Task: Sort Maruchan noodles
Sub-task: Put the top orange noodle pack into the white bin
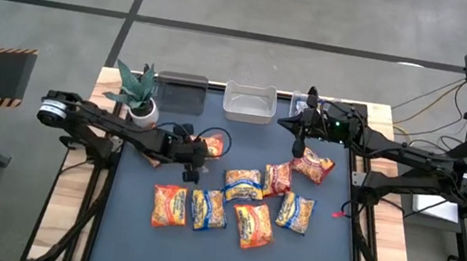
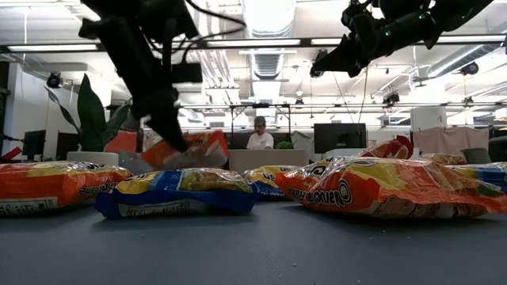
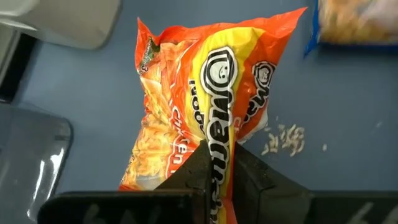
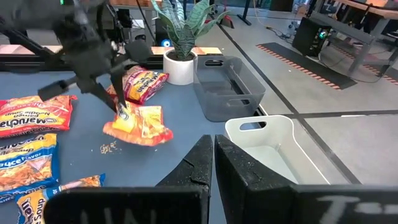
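Now the left gripper (image 1: 197, 150) is clamped on one edge of an orange packet (image 3: 199, 106), and the left wrist view gives the best read: a round smiling-face logo and "Maruchan" in white letters run down a yellow band, with "Chicken" partly legible on the orange below. That packet sits lifted just off the dark mat (image 1: 225, 257), near the rear left, close to the potted plant (image 1: 136, 94), and it hangs forward of the pinching fingers. A scatter of noodle crumbs (image 3: 285, 138) lies on the mat just beside it.

Over to the right gripper (image 1: 303, 133): it hovers high near the rear of the table with its fingers pressed together on nothing, just beside the white bin (image 1: 249, 103); the dark bin (image 1: 181, 90) stands next to that.

The remaining packets (image 1: 242, 203) are spread across the middle of the mat, orange, blue-and-yellow and dark red mixed together. In the low view the nearest orange packet (image 2: 396, 190) shows the logo and "Maruchan" upside down, and a blue-and-yellow packet (image 2: 178, 192) lies beside it.
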Robot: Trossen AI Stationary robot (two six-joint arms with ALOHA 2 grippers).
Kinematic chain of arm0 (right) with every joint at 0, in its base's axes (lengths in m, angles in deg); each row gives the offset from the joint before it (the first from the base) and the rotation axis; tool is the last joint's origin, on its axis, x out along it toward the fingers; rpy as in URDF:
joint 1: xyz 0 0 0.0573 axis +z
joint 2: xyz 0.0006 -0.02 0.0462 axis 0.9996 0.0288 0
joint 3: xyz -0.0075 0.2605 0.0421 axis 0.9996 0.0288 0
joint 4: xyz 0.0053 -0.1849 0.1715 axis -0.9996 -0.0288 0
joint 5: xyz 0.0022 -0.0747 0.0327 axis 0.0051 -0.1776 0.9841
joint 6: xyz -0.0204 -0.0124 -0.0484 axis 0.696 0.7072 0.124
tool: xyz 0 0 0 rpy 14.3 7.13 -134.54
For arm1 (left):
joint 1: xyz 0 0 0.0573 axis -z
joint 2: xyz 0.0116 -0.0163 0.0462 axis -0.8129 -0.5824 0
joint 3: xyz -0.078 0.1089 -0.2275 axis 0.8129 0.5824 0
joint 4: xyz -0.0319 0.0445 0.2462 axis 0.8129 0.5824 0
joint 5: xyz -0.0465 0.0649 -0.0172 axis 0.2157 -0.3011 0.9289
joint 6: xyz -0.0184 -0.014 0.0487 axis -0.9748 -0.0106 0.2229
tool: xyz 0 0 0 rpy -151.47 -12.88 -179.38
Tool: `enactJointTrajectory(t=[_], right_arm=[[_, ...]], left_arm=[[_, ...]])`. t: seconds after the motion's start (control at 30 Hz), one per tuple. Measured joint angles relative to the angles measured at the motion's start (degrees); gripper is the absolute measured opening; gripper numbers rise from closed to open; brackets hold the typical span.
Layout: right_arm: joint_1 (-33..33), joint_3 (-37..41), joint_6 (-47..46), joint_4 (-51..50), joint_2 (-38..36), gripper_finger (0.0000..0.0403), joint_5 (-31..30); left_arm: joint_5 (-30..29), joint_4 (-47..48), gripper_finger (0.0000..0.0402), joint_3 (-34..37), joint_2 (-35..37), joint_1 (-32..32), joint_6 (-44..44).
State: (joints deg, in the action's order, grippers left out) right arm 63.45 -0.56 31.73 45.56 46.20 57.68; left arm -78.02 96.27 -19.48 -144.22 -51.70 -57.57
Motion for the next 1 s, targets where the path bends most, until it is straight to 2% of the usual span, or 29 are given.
enactJointTrajectory(t=[0.33,0.63,0.77,0.93,1.0], right_arm=[[0.0,0.0,0.0,0.0,0.0,0.0009,0.0],[0.0,0.0,0.0,0.0,0.0,0.0009,0.0],[0.0,0.0,0.0,0.0,0.0,0.0009,0.0],[0.0,0.0,0.0,0.0,0.0,0.0009,0.0],[0.0,0.0,0.1,0.0,0.0,0.0009,0.0]], left_arm=[[-1.7,-3.1,0.0018,0.0,12.6,-3.5,-4.6],[-1.5,-10.2,0.0018,-0.1,22.8,-8.4,-2.1],[-1.1,-17.0,0.0018,-0.1,25.1,-10.6,0.3],[11.0,-28.7,0.0018,0.0,26.4,-14.9,1.9],[14.0,-31.7,0.0018,0.0,26.1,-16.7,1.9]])
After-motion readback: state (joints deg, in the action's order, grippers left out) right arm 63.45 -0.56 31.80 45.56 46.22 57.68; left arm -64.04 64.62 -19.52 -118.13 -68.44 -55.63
